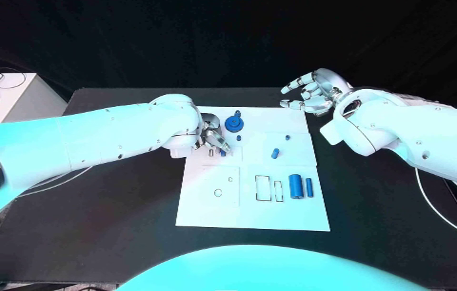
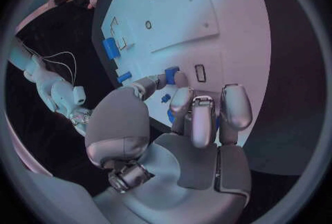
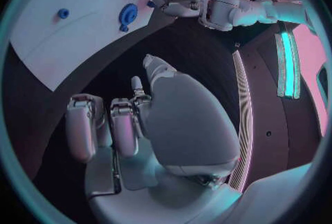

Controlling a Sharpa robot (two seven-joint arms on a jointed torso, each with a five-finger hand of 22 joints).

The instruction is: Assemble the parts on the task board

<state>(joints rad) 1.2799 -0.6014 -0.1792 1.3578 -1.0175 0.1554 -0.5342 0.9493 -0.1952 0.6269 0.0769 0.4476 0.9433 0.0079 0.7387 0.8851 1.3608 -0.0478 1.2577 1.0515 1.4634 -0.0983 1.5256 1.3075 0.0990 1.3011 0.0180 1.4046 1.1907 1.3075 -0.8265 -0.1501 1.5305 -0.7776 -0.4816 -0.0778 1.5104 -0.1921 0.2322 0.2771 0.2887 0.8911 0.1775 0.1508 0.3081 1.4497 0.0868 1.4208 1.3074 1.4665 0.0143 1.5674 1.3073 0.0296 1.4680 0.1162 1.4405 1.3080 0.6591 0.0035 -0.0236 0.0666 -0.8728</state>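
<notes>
The landmark is the task board (image 1: pixel 255 202), a white plate lying flat on the black worktop (image 1: pixel 105 238).

The left hand (image 1: pixel 211 138) is positioned over the board's far-left area. Its fingers (image 2: pixel 197 119) are curled down toward the plate, and a small blue part (image 2: pixel 171 74) sits at the fingertips. Whether that part is pinched or only touched cannot be told (the fingers cover the contact point in the head view).

Just beyond the left hand, at the board's far edge, lies a round blue part with a knob (image 1: pixel 235 123). A small dark blue peg (image 1: pixel 240 136) lies next to it, toward the board's middle. Further right, near the board's centre, a short blue part (image 1: pixel 275 152) lies at a slant. In the board's near-right area, a thick blue cylinder (image 1: pixel 296 186) lies beside a thinner blue pin (image 1: pixel 308 187), the two parallel and close but apart.

The right hand (image 1: pixel 310 92) is held off the board's far-right corner, above the worktop. Its fingers (image 3: pixel 124 127) are loosely bent and spread, and they hold nothing.
</notes>
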